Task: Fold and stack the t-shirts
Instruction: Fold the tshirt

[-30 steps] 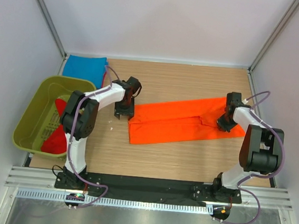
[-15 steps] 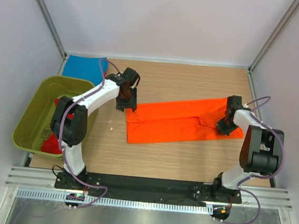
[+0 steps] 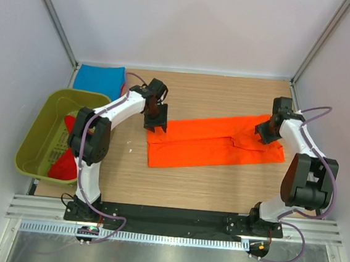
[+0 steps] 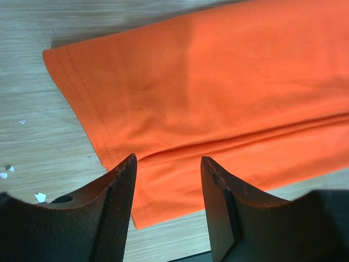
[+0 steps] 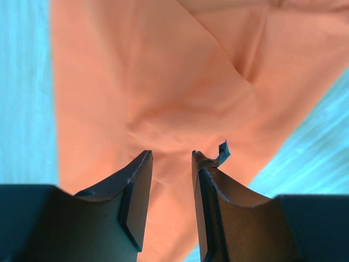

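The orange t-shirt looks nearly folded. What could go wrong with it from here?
The left gripper hangs open over the hem of the orange t-shirt, where layers lie stacked. It might pinch only the top layer, and the fold would fall open. The right gripper is open over a wrinkly patch at the other end. If it grabs there, the crease could get folded in, or the two ends could come up crooked.
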